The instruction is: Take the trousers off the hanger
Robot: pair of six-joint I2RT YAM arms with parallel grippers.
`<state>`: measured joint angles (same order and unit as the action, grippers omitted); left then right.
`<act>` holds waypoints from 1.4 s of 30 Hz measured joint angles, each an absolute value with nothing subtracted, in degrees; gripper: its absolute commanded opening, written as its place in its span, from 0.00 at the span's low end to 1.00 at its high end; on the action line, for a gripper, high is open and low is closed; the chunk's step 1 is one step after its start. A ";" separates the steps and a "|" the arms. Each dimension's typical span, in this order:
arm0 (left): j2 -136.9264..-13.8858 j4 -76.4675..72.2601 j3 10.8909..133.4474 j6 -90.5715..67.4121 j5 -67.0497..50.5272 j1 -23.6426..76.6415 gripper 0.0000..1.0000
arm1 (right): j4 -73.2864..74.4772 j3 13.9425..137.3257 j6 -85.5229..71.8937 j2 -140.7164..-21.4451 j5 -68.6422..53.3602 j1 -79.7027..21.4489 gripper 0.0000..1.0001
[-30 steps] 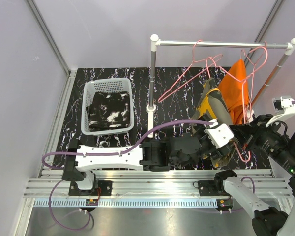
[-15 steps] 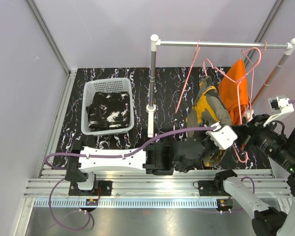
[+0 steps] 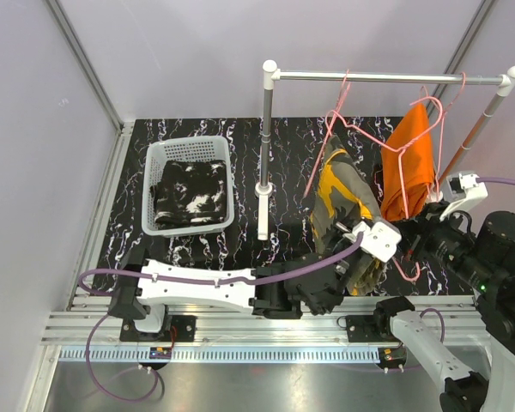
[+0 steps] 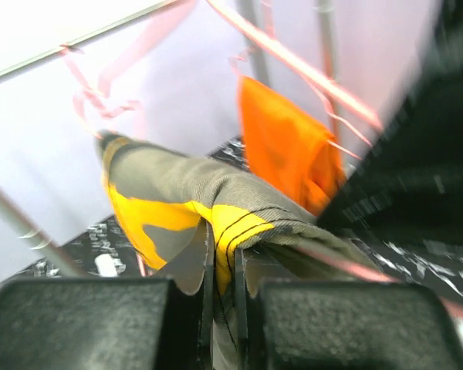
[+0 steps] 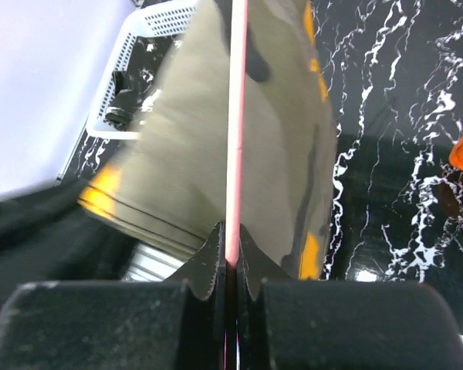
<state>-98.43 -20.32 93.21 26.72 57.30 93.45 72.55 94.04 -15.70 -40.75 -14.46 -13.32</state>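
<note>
Camouflage trousers (image 3: pixel 339 190) in olive and yellow-orange hang on a pink wire hanger (image 3: pixel 361 130) under the rail. My left gripper (image 4: pixel 222 254) is shut on a fold partway up them, and it shows in the top view (image 3: pixel 359 251) beside the cloth. My right gripper (image 5: pixel 231 250) is shut on the hanger's pink wire (image 5: pixel 235 116), just right of the trousers (image 5: pixel 278 131) in the top view (image 3: pixel 409 243). Plain orange trousers (image 3: pixel 412 163) hang on another pink hanger further right. Black trousers with white splotches (image 3: pixel 187 193) lie in the basket.
A white plastic basket (image 3: pixel 189 142) stands at the back left. The metal rail (image 3: pixel 386 77) rests on a post (image 3: pixel 264 146) mid-table and a slanted pole (image 3: pixel 468 142) on the right. The left arm stretches across the front of the table.
My left gripper has shut on the camouflage trousers and drawn them left. The hangers have swung left along the rail, and the right arm has followed, still holding the wire.
</note>
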 measured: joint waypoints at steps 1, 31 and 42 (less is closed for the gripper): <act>-98.06 -21.56 93.21 28.08 58.04 93.38 0.00 | 72.03 92.95 -15.86 -40.56 -14.50 -13.32 0.00; -88.18 -47.68 108.62 60.99 61.98 93.03 0.00 | 69.21 84.05 -15.77 -35.99 -10.96 -13.34 0.00; -76.47 -53.71 104.49 67.59 64.90 82.15 0.00 | 69.69 84.64 -15.64 -36.23 -10.15 -13.34 0.00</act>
